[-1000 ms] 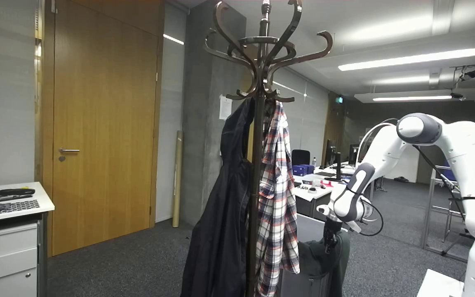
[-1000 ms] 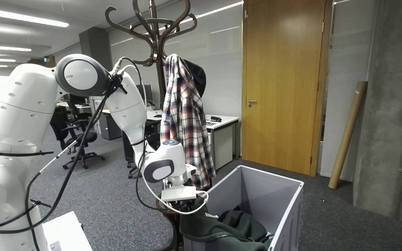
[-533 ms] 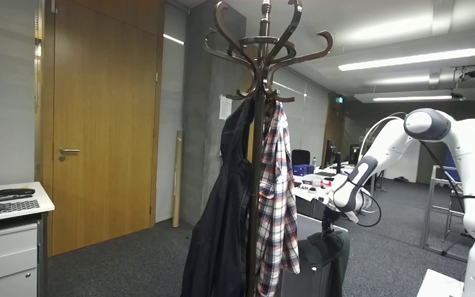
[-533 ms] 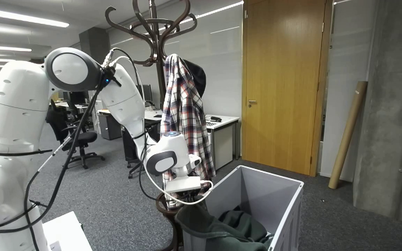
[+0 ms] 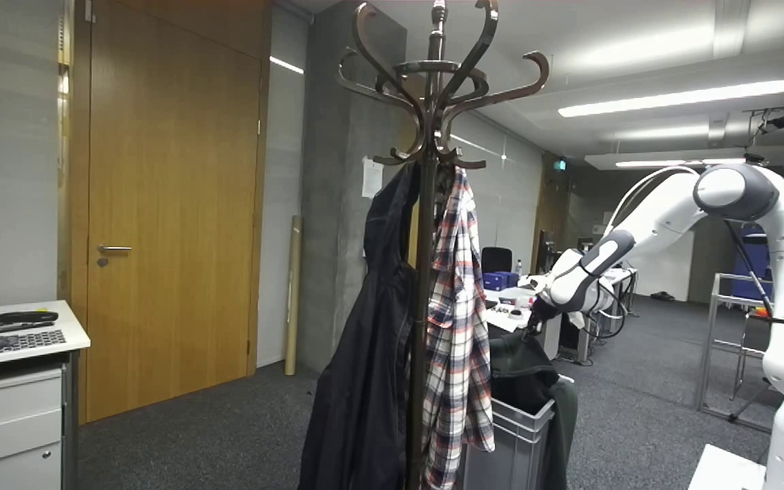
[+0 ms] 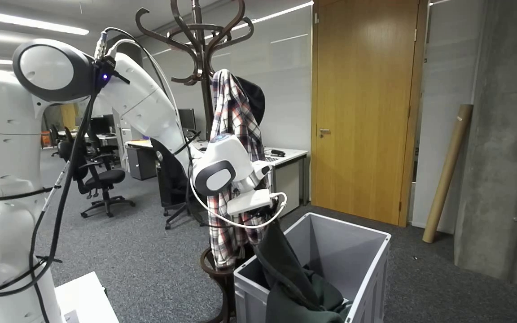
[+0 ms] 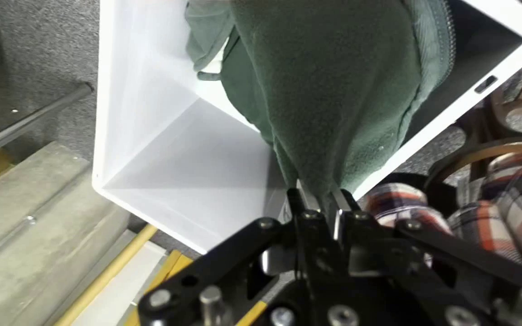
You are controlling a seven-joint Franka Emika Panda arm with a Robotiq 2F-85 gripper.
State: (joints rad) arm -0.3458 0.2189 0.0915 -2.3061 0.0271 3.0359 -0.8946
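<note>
Green garment [image 7: 333, 90]: wrist view has it pinched by a bunched end btwn the fingers [image 7: 305, 199], closed w/ only a thin fold of cloth in the gap; long axis runs straight away from the tips, over the grey bin [image 7: 143, 113], w/ plaid shirt [image 7: 487, 226] just right, outside the rim. In an exterior view, coat stand [image 6: 207, 103] is left & far; garment slants down to right & near, lower part over bin's near end. In an exterior view, dark jacket [image 5: 365, 354] is well left; garment hangs below fingers, part draped over bin's right rim.
</note>
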